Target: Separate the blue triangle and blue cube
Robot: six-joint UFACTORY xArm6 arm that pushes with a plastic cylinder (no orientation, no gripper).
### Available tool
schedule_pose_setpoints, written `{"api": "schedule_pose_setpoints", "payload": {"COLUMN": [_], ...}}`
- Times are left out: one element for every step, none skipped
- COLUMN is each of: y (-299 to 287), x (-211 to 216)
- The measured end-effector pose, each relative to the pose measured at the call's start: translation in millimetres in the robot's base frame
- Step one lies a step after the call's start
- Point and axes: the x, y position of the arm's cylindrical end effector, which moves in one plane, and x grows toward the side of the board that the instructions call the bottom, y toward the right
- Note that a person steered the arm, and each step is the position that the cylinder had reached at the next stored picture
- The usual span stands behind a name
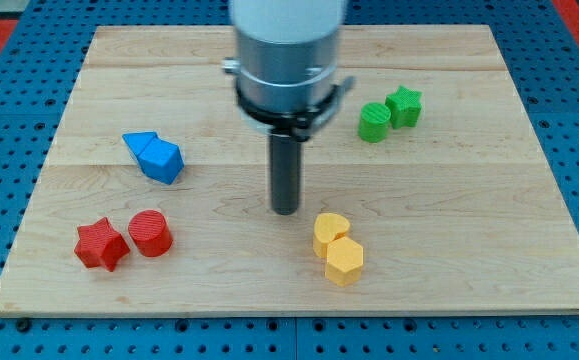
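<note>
The blue triangle (138,143) and the blue cube (162,160) lie touching each other at the view's left-centre, the triangle up and to the left of the cube. My tip (285,210) rests on the wooden board (449,200) near the middle, well to the right of both blue blocks and a little lower than them. It touches no block. The rod hangs from the grey arm at the view's top centre.
A red star (101,244) and a red cylinder (150,233) sit at the lower left. A yellow heart-shaped block (330,230) and a yellow hexagon (344,262) sit just right and below my tip. A green cylinder (374,122) and a green star (404,106) sit at the upper right.
</note>
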Motion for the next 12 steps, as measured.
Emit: {"api": "schedule_pose_setpoints", "payload": {"y": [-50,-95,-111,-156,-176,-176,-176,-176,-194,-186,-177,-165], "x": [-19,-26,-26,-28,-44,-79,-122,-165,-213,-234,-242,-244]}}
